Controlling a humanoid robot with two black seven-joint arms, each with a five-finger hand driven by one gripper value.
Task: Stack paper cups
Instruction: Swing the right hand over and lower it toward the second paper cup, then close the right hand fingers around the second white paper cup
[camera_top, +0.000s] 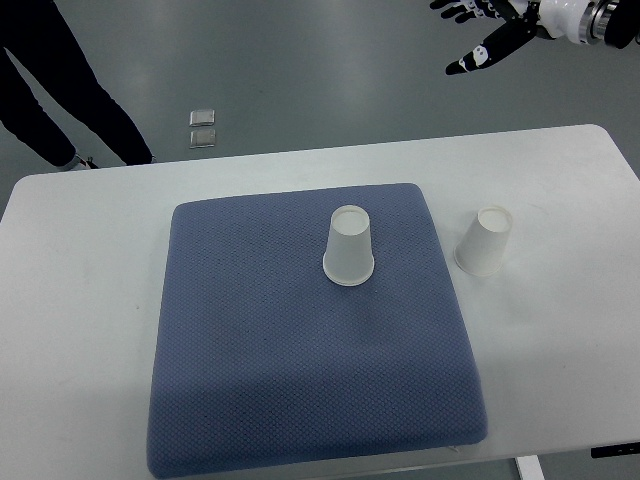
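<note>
1. While the white table (80, 300) fills most of the frame, the robot's right hand (500, 30) hangs at the upper right corner, above the grey floor beyond the table's far edge, its black-tipped fingers (480, 55) spread apart and holding nothing.
2. A blue-grey mat (260, 380) covers the centre of the table.
3. One paper cup (349, 247) stands upside down on the mat, in its upper right part, wide rim down.
4. A second paper cup (485, 241), also inverted, stands on the bare table just right of the mat's edge, apart from the first and at about the same height in the frame.
5. A person's dark-trousered legs (70, 90) show at the upper left, on the floor behind the table.
6. A small square floor plate (203, 127) lies on the floor near the top centre-left.
</note>
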